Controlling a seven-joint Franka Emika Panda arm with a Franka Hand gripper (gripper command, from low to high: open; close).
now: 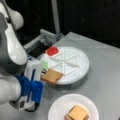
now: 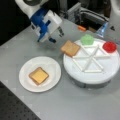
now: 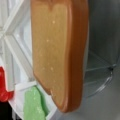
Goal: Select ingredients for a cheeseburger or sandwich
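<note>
A brown toast square (image 1: 52, 75) (image 2: 70, 48) lies on the rim of the white sectioned tray (image 1: 80, 62) (image 2: 90, 75), hanging out over its edge. It fills the wrist view (image 3: 60, 50). My gripper (image 2: 56, 35) hovers just beside this toast, open, its two dark fingers apart and off the toast. A red disc (image 1: 52, 50) (image 2: 109, 46) (image 3: 2, 85) and a green leaf (image 1: 45, 64) (image 2: 87, 39) (image 3: 33, 105) sit on the tray's rim. On the white paper plate (image 1: 57, 105) (image 2: 25, 67) rests the sandwich (image 1: 78, 113) (image 2: 38, 75), yellow cheese on top of a brown layer.
A metal rail (image 1: 47, 37) runs behind the tray at the table's back. A small orange piece (image 2: 81, 28) lies near it. A dark perforated board (image 2: 15, 110) borders the grey table at a front view's bottom left.
</note>
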